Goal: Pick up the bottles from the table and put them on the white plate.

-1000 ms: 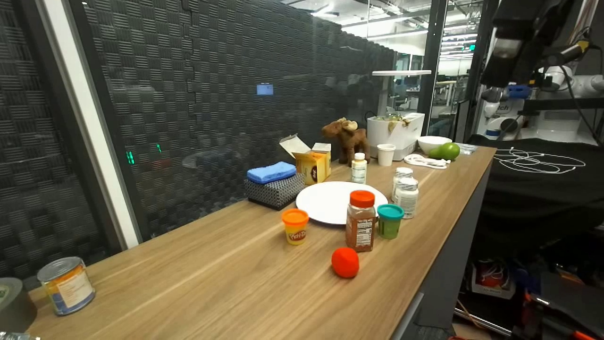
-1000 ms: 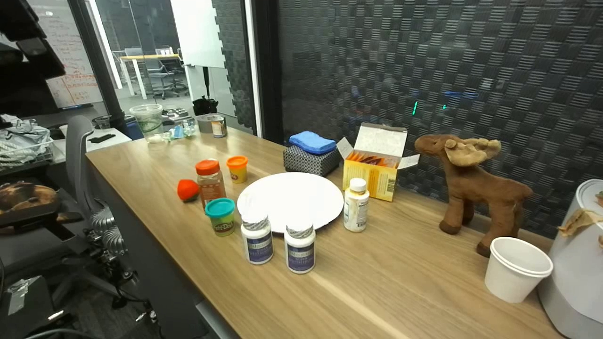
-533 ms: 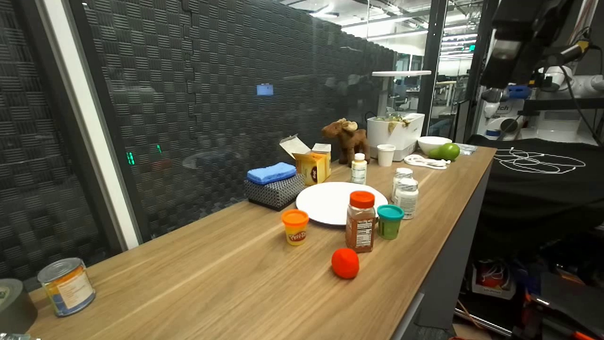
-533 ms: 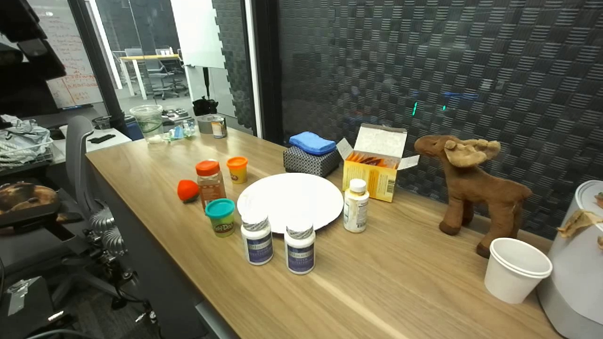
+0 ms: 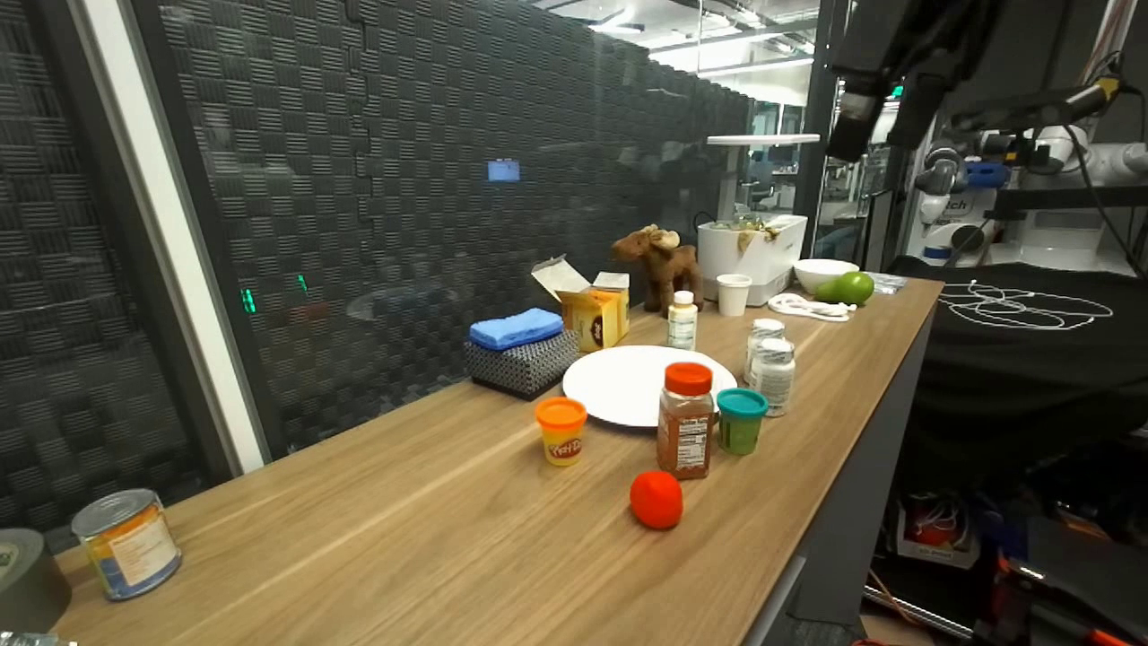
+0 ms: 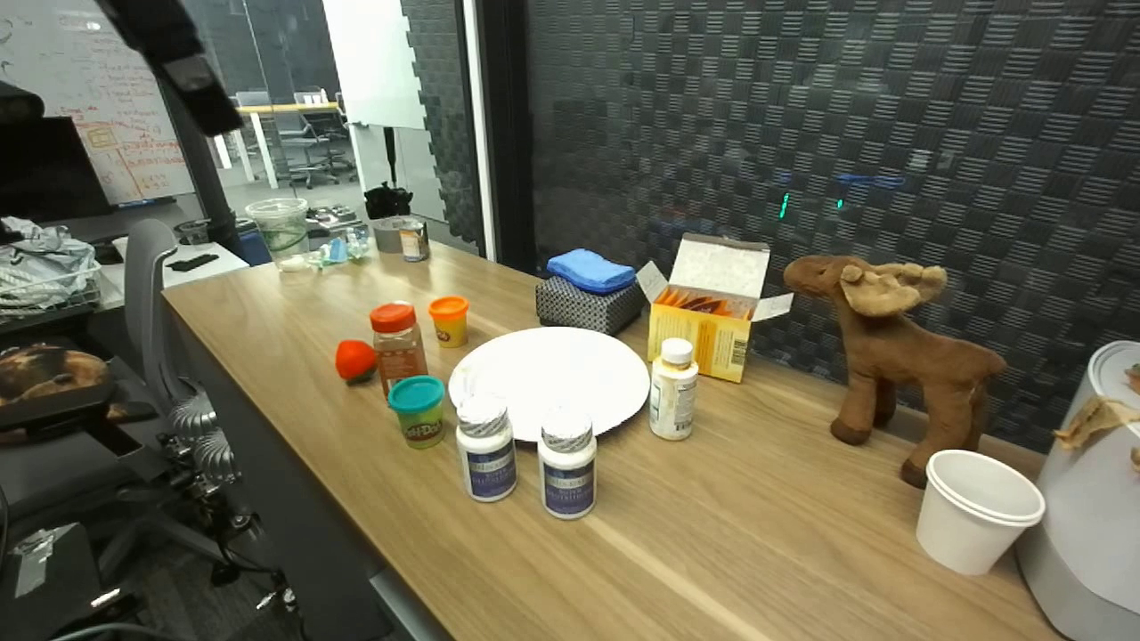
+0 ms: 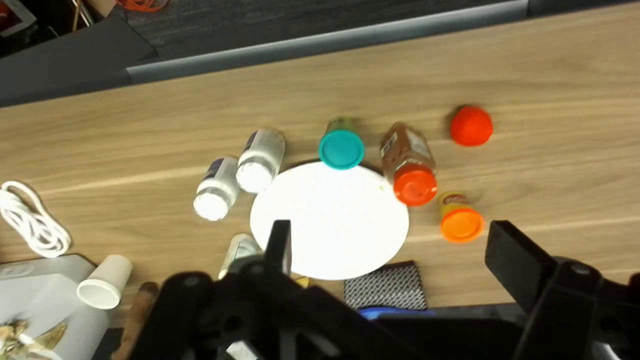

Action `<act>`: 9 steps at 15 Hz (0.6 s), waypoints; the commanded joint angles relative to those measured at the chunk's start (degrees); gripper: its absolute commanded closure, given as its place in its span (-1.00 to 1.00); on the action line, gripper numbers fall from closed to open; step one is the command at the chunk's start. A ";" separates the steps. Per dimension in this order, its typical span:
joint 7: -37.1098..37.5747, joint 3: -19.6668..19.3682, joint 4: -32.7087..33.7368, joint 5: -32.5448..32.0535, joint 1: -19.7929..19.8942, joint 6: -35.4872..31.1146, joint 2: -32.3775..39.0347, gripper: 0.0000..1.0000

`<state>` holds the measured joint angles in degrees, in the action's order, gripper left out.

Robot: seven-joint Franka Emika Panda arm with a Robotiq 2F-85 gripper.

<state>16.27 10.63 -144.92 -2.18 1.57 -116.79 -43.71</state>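
Note:
The bottles stand upright on the wooden table [image 5: 404, 529], around the round white plate [image 6: 552, 369], which bears nothing. Two white bottles with blue labels [image 6: 488, 463] [image 6: 568, 481] are side by side at its rim. Another white bottle [image 6: 673, 396] is by the yellow box, partly hidden by a finger in the wrist view. The red-capped reddish-brown bottle [image 5: 687, 435], the teal-lidded tub [image 5: 741, 426] and the orange-lidded tub [image 5: 561, 435] are grouped on another side. High above the table my gripper [image 7: 389, 235] is open, nothing between its fingers; an exterior view shows the gripper [image 5: 883, 130] top right.
A red ball [image 5: 656, 499] lies near the reddish-brown bottle. Beyond the plate are a patterned box [image 6: 588, 304] with a blue cloth [image 6: 590, 269], an open yellow box [image 6: 699, 334] and a plush moose [image 6: 908, 347]. A paper cup [image 6: 975, 512] stands beside a white planter [image 6: 1082, 534].
After holding still, my arm has swung toward the table: leftward in one exterior picture, rightward in another. Both fingers now show apart. The bottles and plate have not moved.

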 commanded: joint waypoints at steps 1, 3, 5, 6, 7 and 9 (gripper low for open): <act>-0.16 -2.10 7.62 -4.45 4.51 -6.08 13.42 -1.00; -0.88 -3.86 11.27 -5.17 5.40 -7.91 20.71 -1.00; -0.94 -5.54 14.31 -5.47 5.59 -9.87 27.13 -1.00; -0.62 -6.37 15.83 -5.43 5.71 -11.15 30.54 -1.00; -0.02 -7.09 17.21 -5.54 5.71 -12.81 33.28 -1.00; 0.65 -8.52 20.44 -6.01 5.67 -14.17 38.75 -1.00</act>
<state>15.69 3.69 -131.04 -6.53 7.32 -129.41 -12.95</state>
